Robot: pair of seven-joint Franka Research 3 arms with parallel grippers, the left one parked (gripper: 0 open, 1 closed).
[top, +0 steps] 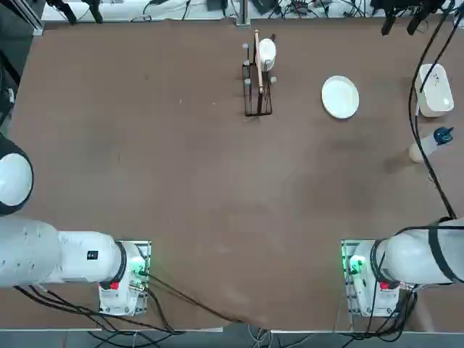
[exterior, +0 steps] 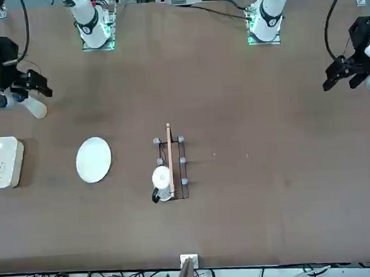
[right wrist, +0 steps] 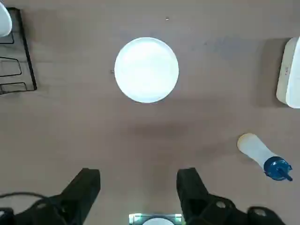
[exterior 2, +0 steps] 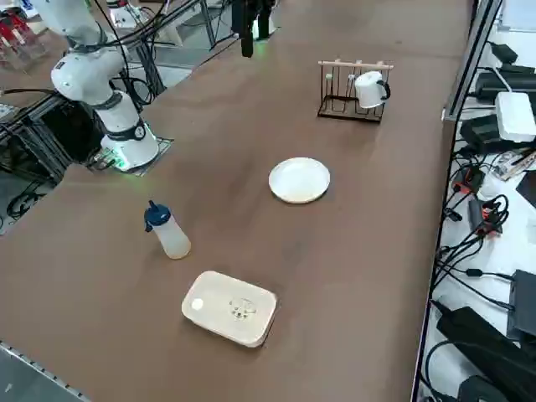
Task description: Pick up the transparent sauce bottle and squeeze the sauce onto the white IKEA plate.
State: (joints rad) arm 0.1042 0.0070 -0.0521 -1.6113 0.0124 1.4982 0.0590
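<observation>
The transparent sauce bottle [top: 428,145] [exterior 2: 170,234] stands upright near the table's right edge, translucent whitish with a blue cap [right wrist: 277,168]. The white IKEA plate [top: 340,96] [exterior: 93,160] [exterior 2: 299,180] [right wrist: 146,69] lies bare farther out toward the table's middle. My right gripper [right wrist: 138,180] hangs high above the table, open, with nothing between its black fingers [right wrist: 190,185]. In the wrist view the plate lies ahead of the fingers and the bottle [right wrist: 258,151] off to one side. In the front view the gripper [exterior: 41,84] partly hides the bottle [exterior: 35,108].
A white rounded-rectangular container [top: 435,89] [exterior 2: 230,307] [exterior: 3,162] sits at the right edge beyond the bottle. A black wire rack [top: 257,80] [exterior 2: 352,88] holding a white mug [exterior: 162,176] stands at the far middle. Black cables [top: 424,58] hang over the right edge.
</observation>
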